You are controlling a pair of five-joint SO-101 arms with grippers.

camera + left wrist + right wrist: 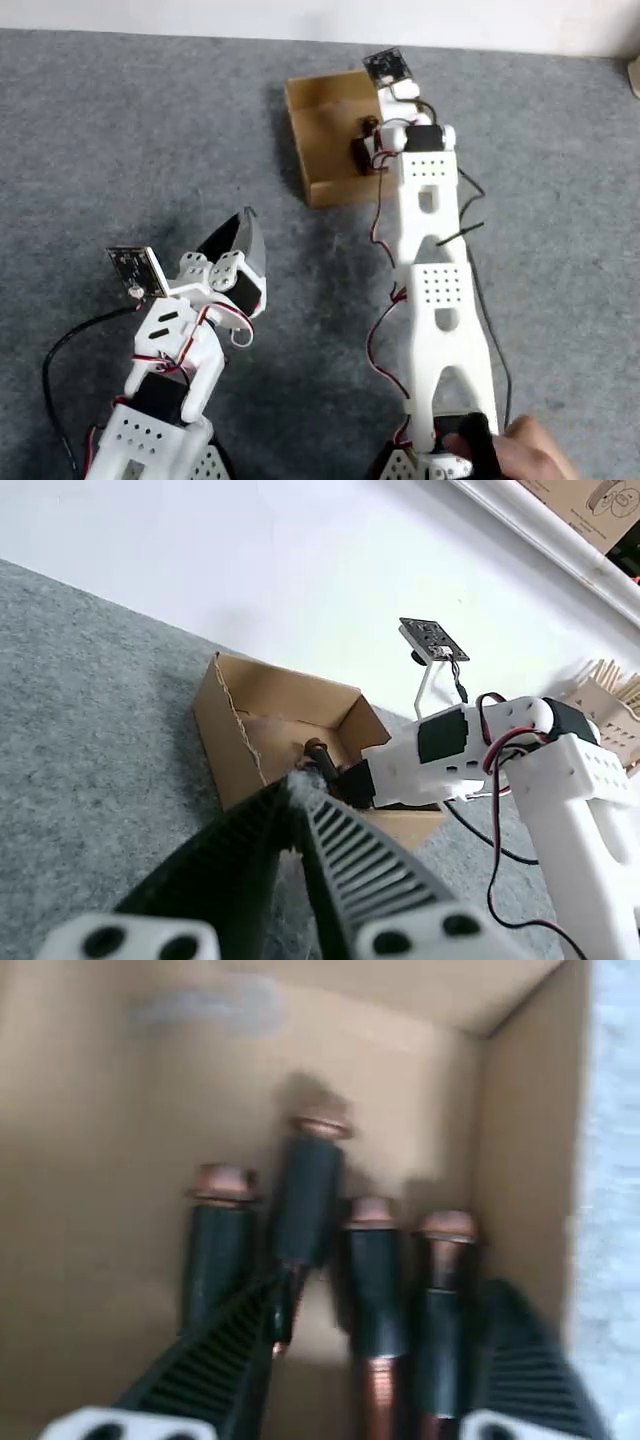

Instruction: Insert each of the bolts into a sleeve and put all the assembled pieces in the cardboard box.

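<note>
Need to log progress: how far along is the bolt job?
Done: four sleeved bolts lie side by side in the box. In hand: nothing. The right gripper is open just above them inside the box, and the left gripper is shut and empty, away from the box. Left: likely just backing the right gripper out, if four is the full set.

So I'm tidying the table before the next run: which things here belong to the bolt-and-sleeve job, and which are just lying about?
Job: cardboard box; four sleeved bolts inside it; right pincer, open by them; left pincer, shut.
Lying about: grey carpet; wooden slats; printed carton in the background.
</note>
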